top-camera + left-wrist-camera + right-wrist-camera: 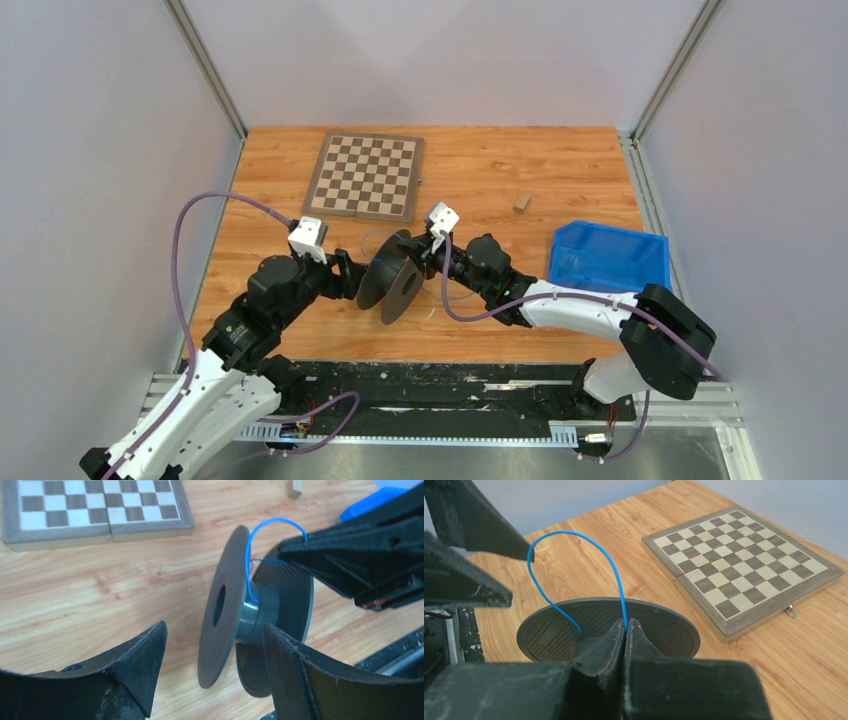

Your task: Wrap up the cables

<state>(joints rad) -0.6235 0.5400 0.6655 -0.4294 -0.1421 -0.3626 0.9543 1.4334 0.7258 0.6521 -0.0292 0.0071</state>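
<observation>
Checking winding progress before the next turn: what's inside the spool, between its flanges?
A grey hub with a strand of blue cable running onto it, looping out to the right gripper. The hub's far side is hidden by the flanges.

Smooth cable (569, 531), matt perforated spool (215, 650)

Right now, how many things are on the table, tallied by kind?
chessboard: 1
wood block: 1
blue bin: 1
spool: 1
cable: 1
Total: 5
</observation>
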